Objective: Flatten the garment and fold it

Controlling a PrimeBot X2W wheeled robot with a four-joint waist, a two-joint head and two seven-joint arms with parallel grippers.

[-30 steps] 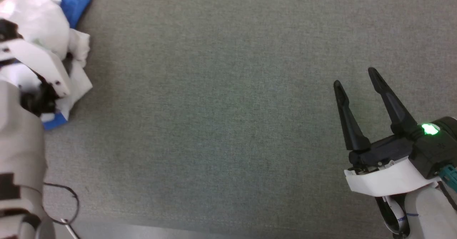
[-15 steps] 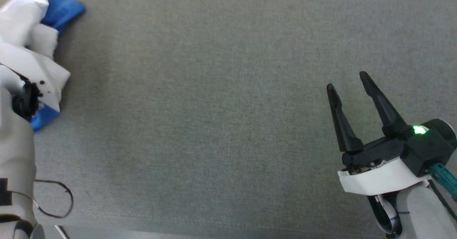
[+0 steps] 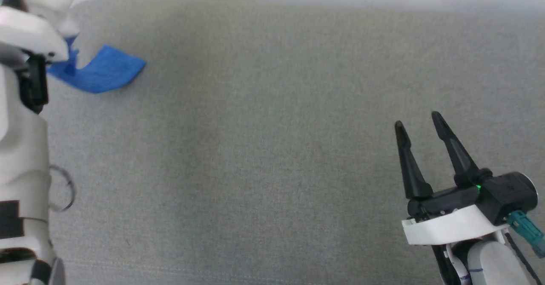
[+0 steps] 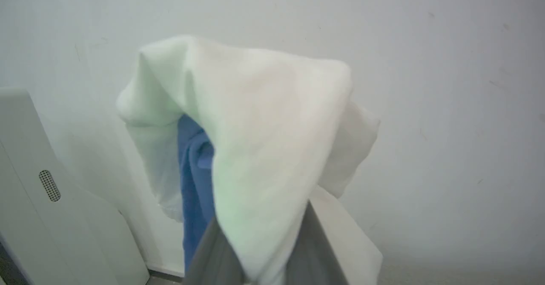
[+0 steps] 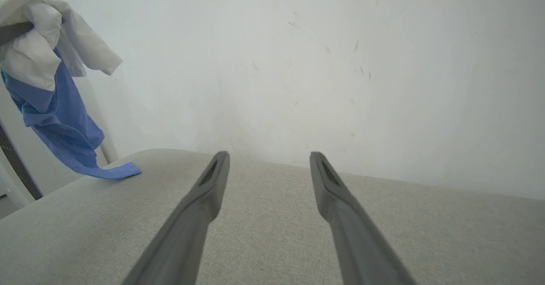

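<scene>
Grey cloth covers the table [image 3: 255, 157], where a blue sleeve end of the garment [image 5: 47, 84] touches down near its far left corner. The rest hangs bunched from the left gripper [image 4: 266, 234], clamped on it, fingertips buried under white fabric. Well apart, the right gripper [image 3: 418, 123] hovers, jaws spread, empty.

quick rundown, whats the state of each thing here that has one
raglan shirt: bunched and unfolded, hanging from the left end effector
blue sleeve: hanging down, its end lying on the grey fabric surface
left end effector: raised, shut on the raglan shirt, fingertips hidden in cloth
right end effector: open, holding nothing, over the grey fabric surface, well apart from the raglan shirt
</scene>
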